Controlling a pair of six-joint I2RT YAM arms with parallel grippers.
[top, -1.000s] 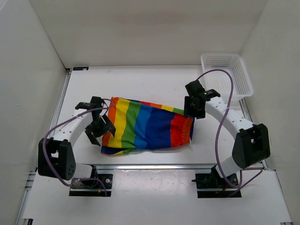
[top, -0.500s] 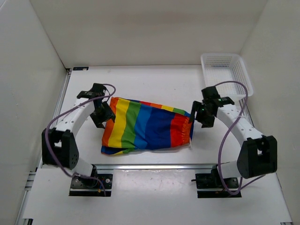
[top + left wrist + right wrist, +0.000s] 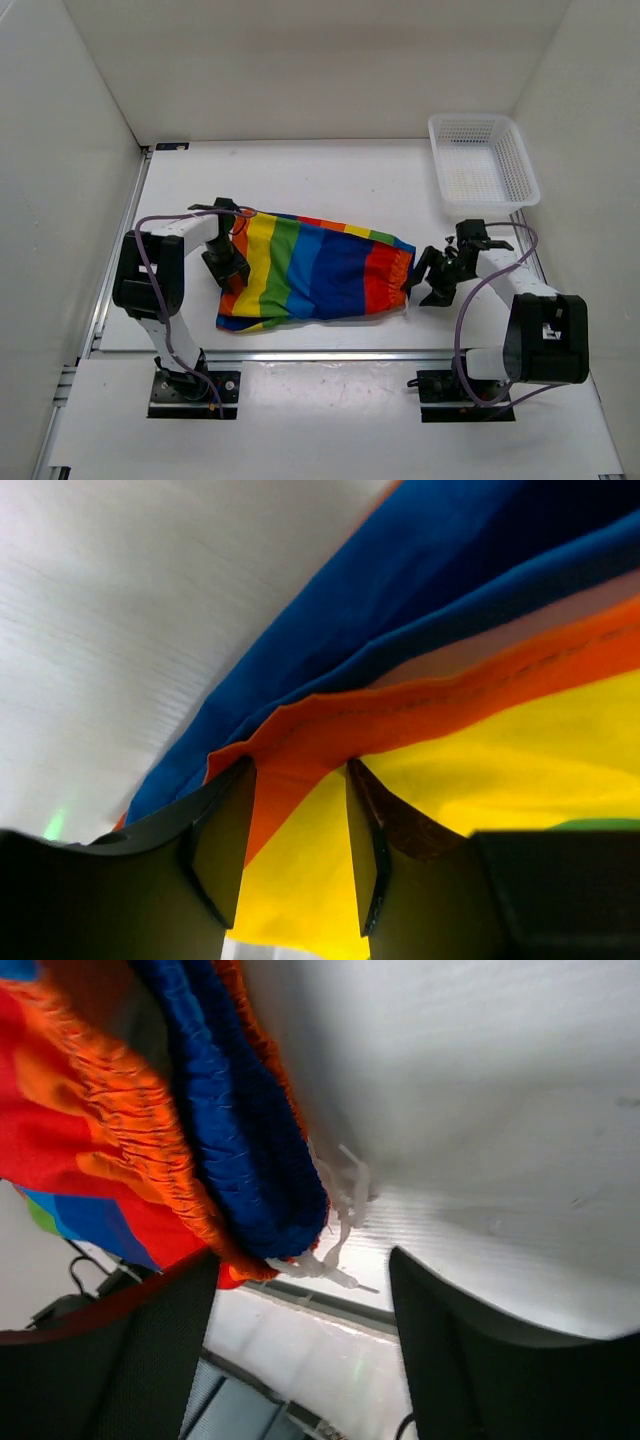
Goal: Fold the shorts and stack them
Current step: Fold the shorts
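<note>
**Shorts.** The shorts (image 3: 315, 270) lie flat near the middle of the table (image 3: 330, 175). In the top view the stripes read, left to right, orange, yellow, green, blue, red. The gathered waistband (image 3: 400, 272) forms the right-hand end.

**Left gripper.** The left gripper (image 3: 228, 270) sits low at the left end of the shorts, over the orange stripe.
- In the wrist view its fingers (image 3: 225, 840) stand partly apart, with a clear gap between them.
- A folded orange edge (image 3: 330, 735) and the yellow cloth under it lie across that gap, and blue layers show further back.
- The frames do not show whether the pads press the cloth.

**Right gripper.** The right gripper (image 3: 420, 280) sits low at the right end, pointing at the waistband.
- Its jaws are spread wide and hold nothing.
- In the wrist view the ribbed blue-and-orange end of the waistband hangs just ahead of the gap, closer to the left-hand finger. It is well apart from the other finger.
- The frayed white drawstring (image 3: 340, 1225) trails from that end between the two fingers — touching neither.

**Basket.** A white mesh basket (image 3: 465, 119) stands at the far right corner of the table, well apart from the shorts.
</note>
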